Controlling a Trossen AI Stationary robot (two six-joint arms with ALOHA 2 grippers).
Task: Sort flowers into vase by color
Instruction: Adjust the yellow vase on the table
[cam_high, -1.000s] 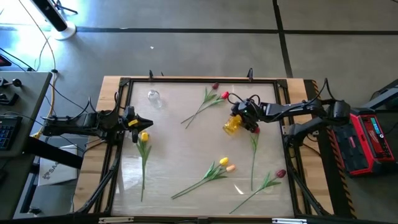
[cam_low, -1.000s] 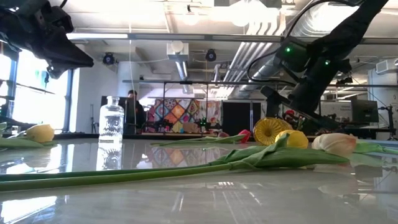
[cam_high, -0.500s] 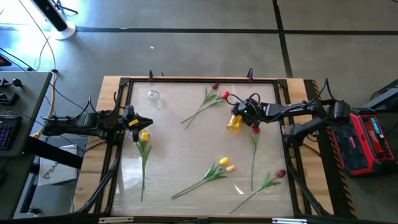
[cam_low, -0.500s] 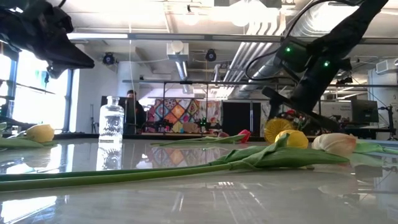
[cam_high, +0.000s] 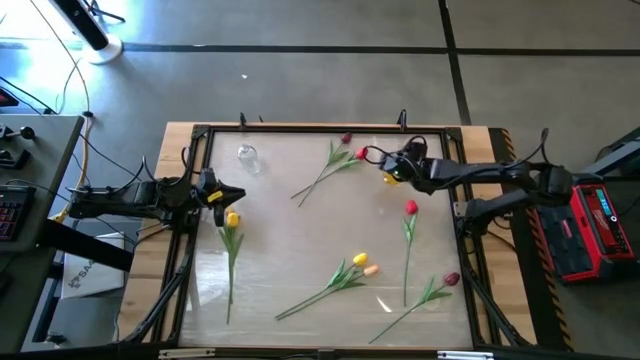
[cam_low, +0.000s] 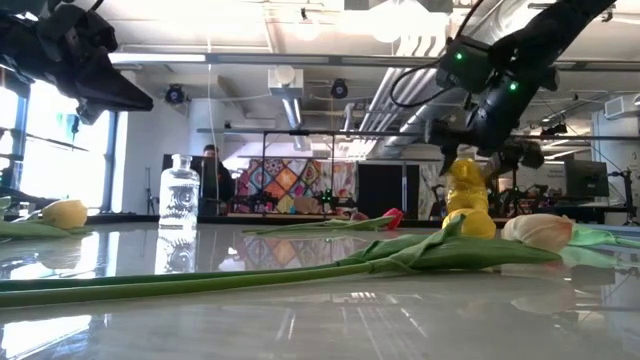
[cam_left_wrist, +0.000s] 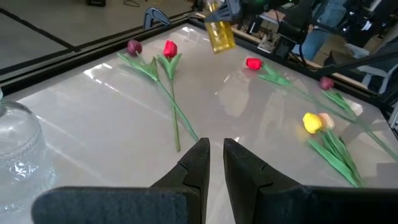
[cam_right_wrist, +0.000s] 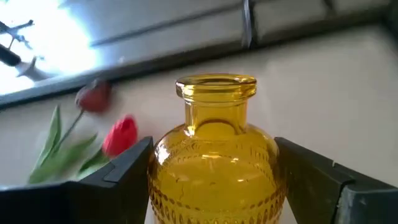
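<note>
High view, right gripper (cam_high: 394, 172) clamps yellow vase (cam_high: 396, 176) upright, lifted.

— What was between the jaws of the right gripper (cam_right_wrist: 214, 180)?
— A yellow vase (cam_right_wrist: 214, 158) of clear amber glass, glossy, with a ribbed pattern pressed into its belly. The fingers (cam_right_wrist: 121, 171) either side of it were dark, matt plastic.
— And the table (cam_high: 300, 240)?
— A pale, glossy top that mirrored the ceiling lights, inside a black frame, with bare light wood along the edges.
— Anything ahead of the left gripper (cam_left_wrist: 214, 163)?
— A clear vase (cam_left_wrist: 18, 155) of colourless textured glass just beside its jaws, and flowers (cam_left_wrist: 163, 59) beyond with smooth, cloth-like heads
</note>
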